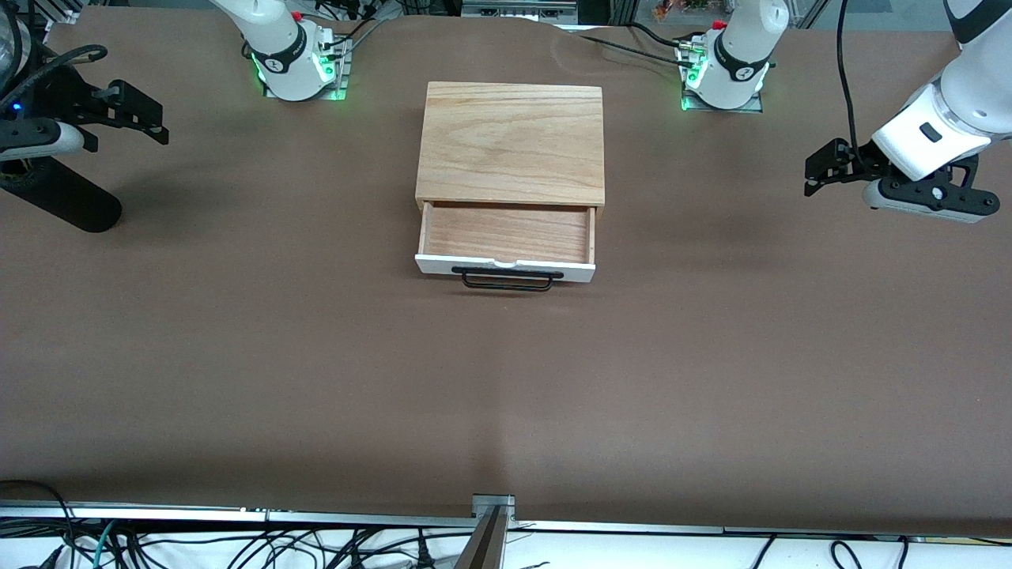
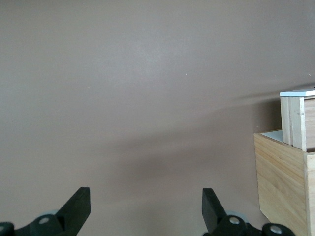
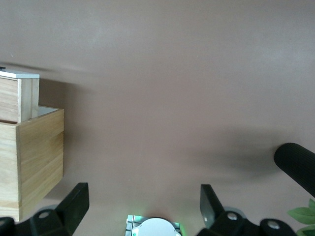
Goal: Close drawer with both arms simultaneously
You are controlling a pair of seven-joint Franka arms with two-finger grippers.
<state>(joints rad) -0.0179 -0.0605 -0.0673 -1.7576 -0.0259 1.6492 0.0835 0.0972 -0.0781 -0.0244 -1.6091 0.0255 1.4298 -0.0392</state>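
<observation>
Light oak box point(image 1: 511, 142) sits mid-table, roughly between the two arm bases. Its drawer point(image 1: 506, 246), a shallow light-wood tray with white front panel, stands pulled out toward the front camera, at 6 o'clock from the box. Tray looks empty. Wide black wire handle point(image 1: 507, 280) hangs off the white panel, facing the camera.

Left gripper point(image 1: 826, 167), black, two-finger, hangs over the brown table mat point(image 1: 506, 379) at the left arm's end, about 3 o'clock from the box and well apart from it. Fingers spread wide in the left wrist view point(image 2: 81, 205), nothing between them. That view catches the box side and the protruding drawer edge point(image 2: 295, 118), but the wrist looks aimed almost straight down at the table.

Right gripper point(image 1: 142, 114), same type, hangs over the mat at the right arm's end, about 9 o'clock from the box, also well apart. Fingers parted and empty in the right wrist view point(image 3: 76, 204). A black cylinder point(image 1: 59, 201) lies close by it.

Judgement: the arms mirror each other, flanking the box, likely a start pose so both can reach the white panel together and push evenly. Drawer not yet touched; closing not begun. An uneven push could skew the tray or slide the box.
</observation>
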